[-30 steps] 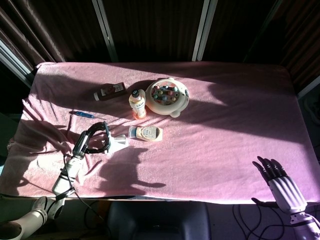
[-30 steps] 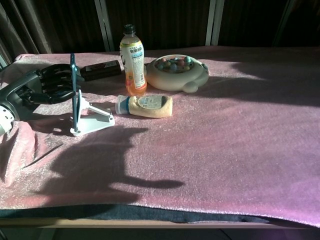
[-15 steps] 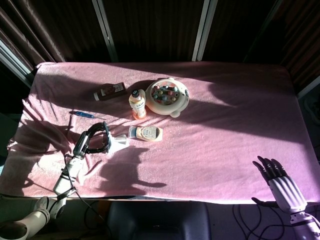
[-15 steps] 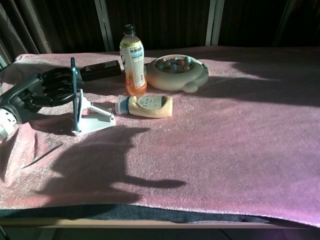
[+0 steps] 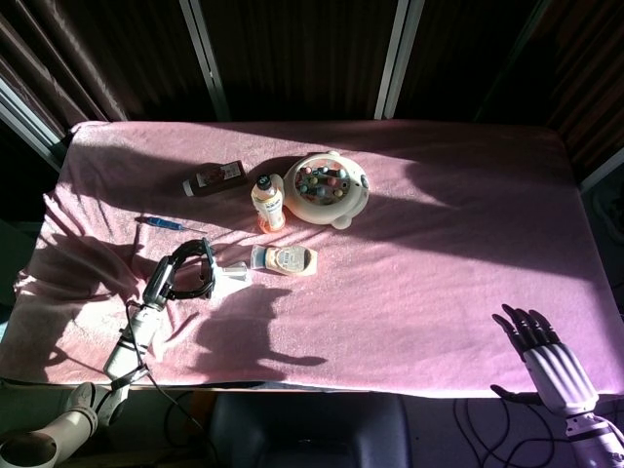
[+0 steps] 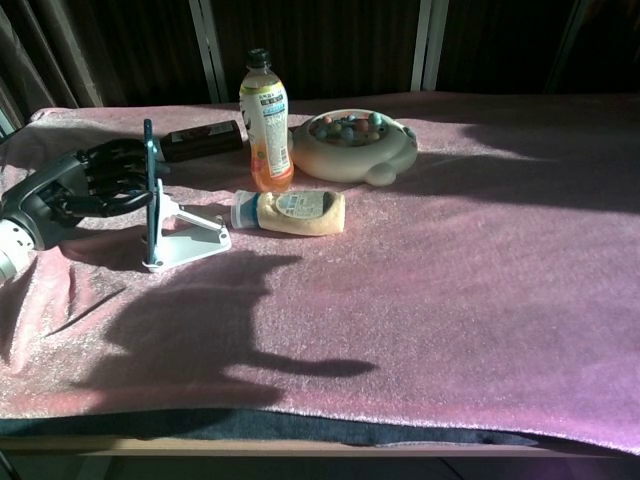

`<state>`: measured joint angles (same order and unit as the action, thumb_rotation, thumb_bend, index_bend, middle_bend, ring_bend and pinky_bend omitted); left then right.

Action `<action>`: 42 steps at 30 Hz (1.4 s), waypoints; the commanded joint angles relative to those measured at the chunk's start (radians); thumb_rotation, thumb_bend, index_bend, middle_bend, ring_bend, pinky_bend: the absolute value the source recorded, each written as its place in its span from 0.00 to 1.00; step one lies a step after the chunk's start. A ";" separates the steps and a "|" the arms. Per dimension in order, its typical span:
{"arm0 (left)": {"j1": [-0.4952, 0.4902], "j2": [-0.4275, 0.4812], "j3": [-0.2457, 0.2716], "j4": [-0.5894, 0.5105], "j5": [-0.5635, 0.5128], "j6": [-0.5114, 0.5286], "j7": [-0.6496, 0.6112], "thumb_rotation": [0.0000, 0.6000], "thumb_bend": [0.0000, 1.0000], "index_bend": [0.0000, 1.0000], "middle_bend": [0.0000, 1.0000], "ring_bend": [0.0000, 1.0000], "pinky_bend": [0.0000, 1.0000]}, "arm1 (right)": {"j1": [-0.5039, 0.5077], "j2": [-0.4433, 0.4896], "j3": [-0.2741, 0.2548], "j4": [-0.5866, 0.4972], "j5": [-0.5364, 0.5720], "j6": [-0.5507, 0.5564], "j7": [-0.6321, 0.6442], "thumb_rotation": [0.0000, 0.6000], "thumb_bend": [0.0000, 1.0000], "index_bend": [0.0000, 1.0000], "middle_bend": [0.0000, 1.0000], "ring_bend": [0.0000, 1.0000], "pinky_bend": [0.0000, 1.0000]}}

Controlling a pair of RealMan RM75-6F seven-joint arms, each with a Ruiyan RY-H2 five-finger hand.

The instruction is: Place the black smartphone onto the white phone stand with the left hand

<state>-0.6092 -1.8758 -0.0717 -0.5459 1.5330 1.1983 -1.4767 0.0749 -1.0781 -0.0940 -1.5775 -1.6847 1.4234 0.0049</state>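
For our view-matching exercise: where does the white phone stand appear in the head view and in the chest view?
Head view: white phone stand sits left of centre, just left of the lying bottle.
Chest view: the stand is at left, again left of that bottle.
Shared landmark: the upright orange drink bottle.

- No text can be read — the labels on the upright bottle [image 6: 265,120] and the lying bottle [image 6: 290,212] are printed, but too small and blurred.
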 commanded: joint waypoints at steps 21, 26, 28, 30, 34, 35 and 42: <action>-0.012 0.026 0.020 -0.029 0.009 -0.027 -0.034 1.00 0.30 0.04 0.03 0.03 0.00 | 0.003 -0.002 0.004 0.002 0.000 -0.002 -0.002 1.00 0.24 0.00 0.00 0.00 0.00; -0.014 0.032 0.021 -0.036 0.009 -0.026 -0.016 1.00 0.29 0.00 0.00 0.00 0.00 | 0.002 -0.002 0.005 0.004 0.001 0.002 0.002 1.00 0.24 0.00 0.00 0.00 0.00; -0.011 0.034 0.018 -0.039 0.009 -0.010 -0.001 1.00 0.28 0.00 0.00 0.00 0.00 | 0.002 -0.002 0.004 0.004 0.000 0.003 0.003 1.00 0.24 0.00 0.00 0.00 0.00; -0.007 0.036 0.014 -0.044 0.009 0.013 0.014 1.00 0.27 0.00 0.00 0.00 0.00 | 0.002 -0.003 0.005 0.004 -0.001 0.004 0.002 1.00 0.24 0.00 0.00 0.00 0.00; 0.006 0.065 0.020 -0.081 0.028 0.077 0.070 1.00 0.26 0.00 0.00 0.00 0.00 | 0.001 -0.006 0.005 0.005 -0.001 0.006 -0.004 1.00 0.24 0.00 0.00 0.00 0.00; 0.018 0.085 0.024 -0.099 0.039 0.115 0.109 1.00 0.26 0.00 0.00 0.00 0.00 | 0.001 -0.007 0.005 0.005 0.001 0.004 -0.007 1.00 0.24 0.00 0.00 0.00 0.00; 0.193 0.371 0.110 -0.377 -0.002 0.138 0.698 1.00 0.33 0.00 0.00 0.00 0.00 | -0.003 -0.005 0.009 0.000 0.021 -0.003 -0.025 1.00 0.24 0.00 0.00 0.00 0.00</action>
<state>-0.5386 -1.7070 -0.0220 -0.7147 1.5662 1.3352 -1.1470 0.0731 -1.0826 -0.0862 -1.5765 -1.6680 1.4225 -0.0134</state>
